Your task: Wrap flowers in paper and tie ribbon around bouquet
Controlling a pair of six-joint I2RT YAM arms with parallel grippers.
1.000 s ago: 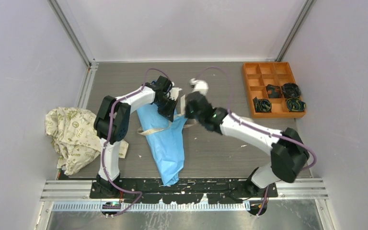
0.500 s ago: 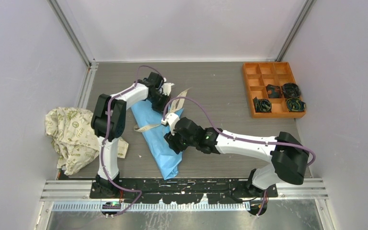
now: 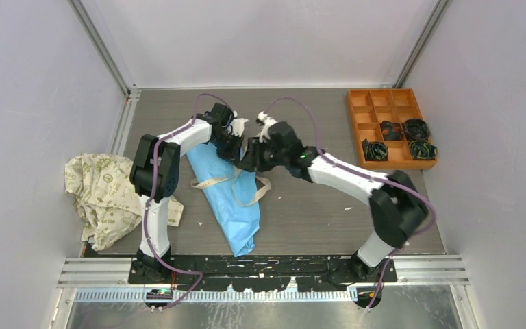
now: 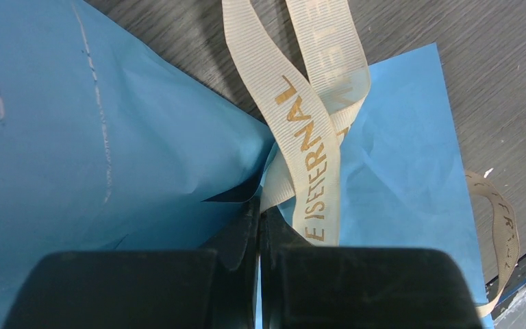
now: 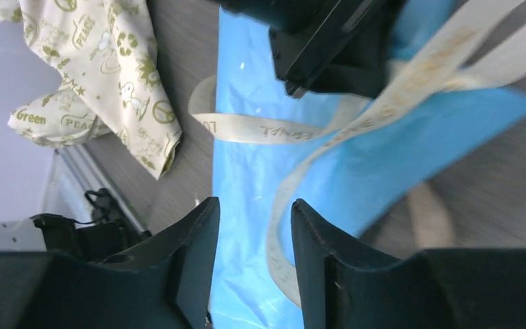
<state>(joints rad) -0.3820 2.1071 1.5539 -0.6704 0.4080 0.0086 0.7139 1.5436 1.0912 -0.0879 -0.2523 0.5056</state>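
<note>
My left end effector (image 4: 259,212), pressed together, pinches the ribbon (image 4: 311,144) around the middle of the bouquet (image 3: 236,199) on the surface (image 3: 315,219); right end effector (image 5: 253,204), now spread & empty, has swung back beside it, prob. to regrasp.

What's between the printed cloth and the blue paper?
Bare table, plus one ribbon loop poking past the edge of the paper toward the cloth; the right wrist view shows it clearly.

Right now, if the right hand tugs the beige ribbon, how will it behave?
Likely floppy: the ribbon drapes in loose loops over the paper. Its ribbed weave probably resists slipping. The left hand seems to pinch it, so a tug should pull taut there.
</note>
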